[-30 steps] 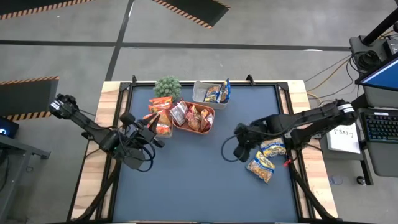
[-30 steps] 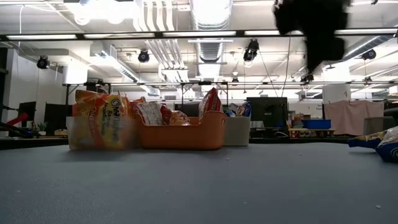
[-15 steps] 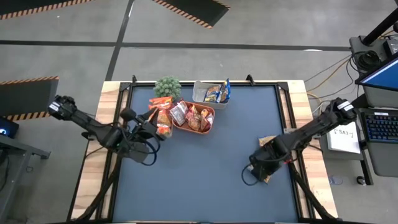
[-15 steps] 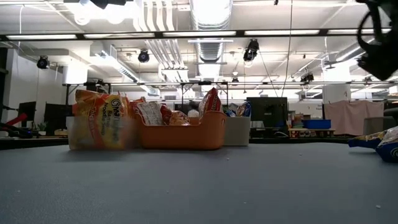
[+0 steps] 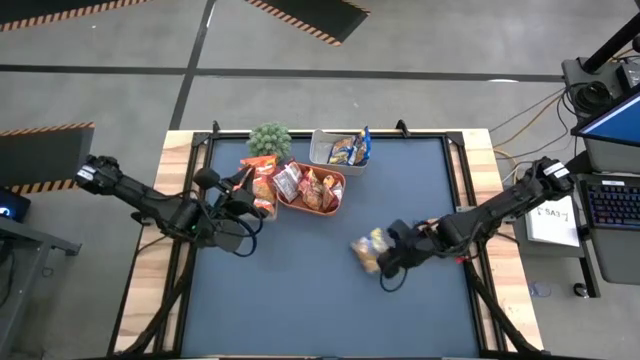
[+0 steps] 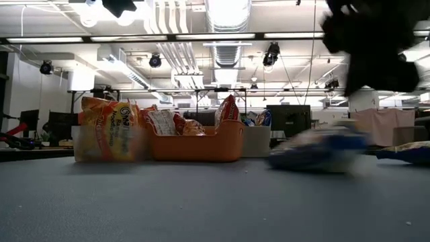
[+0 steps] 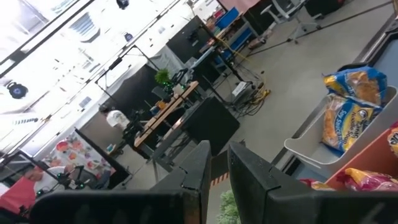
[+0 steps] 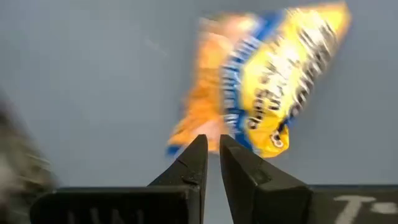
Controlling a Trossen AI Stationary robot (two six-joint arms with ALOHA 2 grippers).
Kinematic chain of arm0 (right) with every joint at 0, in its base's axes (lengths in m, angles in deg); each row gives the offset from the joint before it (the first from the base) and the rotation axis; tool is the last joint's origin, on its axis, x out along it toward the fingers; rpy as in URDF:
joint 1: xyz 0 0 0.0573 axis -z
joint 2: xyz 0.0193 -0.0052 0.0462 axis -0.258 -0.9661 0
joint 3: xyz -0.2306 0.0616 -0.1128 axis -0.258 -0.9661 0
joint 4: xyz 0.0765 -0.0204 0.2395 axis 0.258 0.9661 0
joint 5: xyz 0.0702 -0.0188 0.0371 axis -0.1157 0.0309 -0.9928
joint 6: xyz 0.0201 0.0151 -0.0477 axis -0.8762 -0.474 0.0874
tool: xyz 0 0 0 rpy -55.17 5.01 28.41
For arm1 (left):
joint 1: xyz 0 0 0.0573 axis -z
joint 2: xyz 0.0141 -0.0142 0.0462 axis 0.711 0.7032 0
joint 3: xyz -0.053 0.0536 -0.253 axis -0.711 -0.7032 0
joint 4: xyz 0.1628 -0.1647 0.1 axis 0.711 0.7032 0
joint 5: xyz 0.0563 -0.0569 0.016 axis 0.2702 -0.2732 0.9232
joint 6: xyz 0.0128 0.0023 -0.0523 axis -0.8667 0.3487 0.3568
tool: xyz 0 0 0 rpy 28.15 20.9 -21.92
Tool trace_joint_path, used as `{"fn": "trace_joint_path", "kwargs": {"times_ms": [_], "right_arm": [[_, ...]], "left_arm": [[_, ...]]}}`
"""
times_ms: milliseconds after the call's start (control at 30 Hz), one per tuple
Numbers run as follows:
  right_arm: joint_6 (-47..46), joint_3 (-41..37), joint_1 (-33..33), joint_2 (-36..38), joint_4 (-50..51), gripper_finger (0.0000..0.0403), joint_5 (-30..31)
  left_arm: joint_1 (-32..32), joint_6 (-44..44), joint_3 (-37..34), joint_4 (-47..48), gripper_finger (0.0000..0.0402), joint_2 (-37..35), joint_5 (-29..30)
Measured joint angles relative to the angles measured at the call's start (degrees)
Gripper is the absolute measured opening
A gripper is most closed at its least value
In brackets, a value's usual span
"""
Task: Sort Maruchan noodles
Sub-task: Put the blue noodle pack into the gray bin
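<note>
Right gripper (image 5: 380, 260) is clenched on the edge of a blue-and-yellow packet (image 5: 367, 250) and holds it clear of the table (image 5: 300, 290), just right of centre in the high view. A second ago this packet lay with its twin near the right edge while the gripper hung above them. Half a second ago the gripper closed on it. Now the packet has been lifted and swept left, blurred by motion in the low view. I judge the pick to be done and the carry toward the middle of the table to be under way.

One blue-and-yellow packet (image 6: 413, 153) is left on the table at the far right, partly under the right arm in the high view.

Left gripper (image 7: 219, 152) waits at centre left, beside the orange packets (image 5: 262, 188). Its fingers are nearly closed and grasp nothing.

Farther back, in the upper middle of the high view, sit three containers:
- A clear tub on the left holds orange packets, two or three; the exact count is unclear.
- An orange tray (image 6: 201, 149) in the middle holds about three packets, mostly red.
- A grey tub (image 5: 320, 152) on the right holds two blue-and-yellow packets.

That makes four blue-and-yellow packets in all. A single small green plant (image 5: 270, 138) stands at the table's top edge.
</note>
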State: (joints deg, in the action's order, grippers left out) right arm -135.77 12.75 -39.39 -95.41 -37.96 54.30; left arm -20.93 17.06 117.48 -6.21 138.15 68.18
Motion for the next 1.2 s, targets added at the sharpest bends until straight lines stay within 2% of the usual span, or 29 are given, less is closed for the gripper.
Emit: {"fn": "trace_joint_path", "kwargs": {"times_ms": [100,167,233,300,500,600,667,800,900,1067,1200], "right_arm": [[7.66,1.06,2.30,1.22,-7.35,0.0033,0.99],[10.77,1.94,3.62,2.01,-7.28,0.0033,0.24],[12.36,2.06,4.66,2.55,-6.07,0.0033,-0.61],[13.20,1.81,5.44,2.64,-5.04,0.0033,-0.70],[15.23,-0.69,6.98,1.77,-3.31,0.0033,-0.79],[16.95,-2.27,7.31,1.38,-4.52,0.0033,-0.22],[20.35,-3.94,7.24,1.19,-8.76,0.0033,1.03],[31.80,-8.24,7.23,0.61,-25.51,0.0033,1.79],[42.25,-12.13,7.23,-0.34,-35.78,0.0033,4.19],[55.78,-18.32,7.23,-4.21,-49.07,0.0033,5.57],[59.33,-21.21,7.18,-10.39,-55.80,0.0033,3.86]], "left_arm": [[-0.03,-0.01,0.01,-0.01,0.0039,0.00,-1.26],[-0.03,-0.08,0.01,-0.01,0.0039,0.00,-3.38],[-0.03,-0.23,0.01,0.02,0.0039,0.00,-8.11],[-0.08,-0.77,0.00,-0.01,0.0039,0.00,-16.07],[-0.23,-3.29,-0.02,-0.94,0.0039,1.60,-46.54],[-0.22,-5.49,-0.07,-3.89,0.0039,4.18,-55.08],[-0.21,-8.26,-0.09,-7.38,0.0039,6.53,-56.31],[-0.29,-16.19,-0.11,-17.31,0.0039,11.75,-56.17],[-0.33,-18.81,-0.11,-21.94,0.0039,14.32,-56.15],[-0.53,-14.50,-0.16,-23.21,0.0039,15.26,-56.06],[-0.51,-9.77,-0.37,-23.38,0.0039,15.21,-56.05]]}}
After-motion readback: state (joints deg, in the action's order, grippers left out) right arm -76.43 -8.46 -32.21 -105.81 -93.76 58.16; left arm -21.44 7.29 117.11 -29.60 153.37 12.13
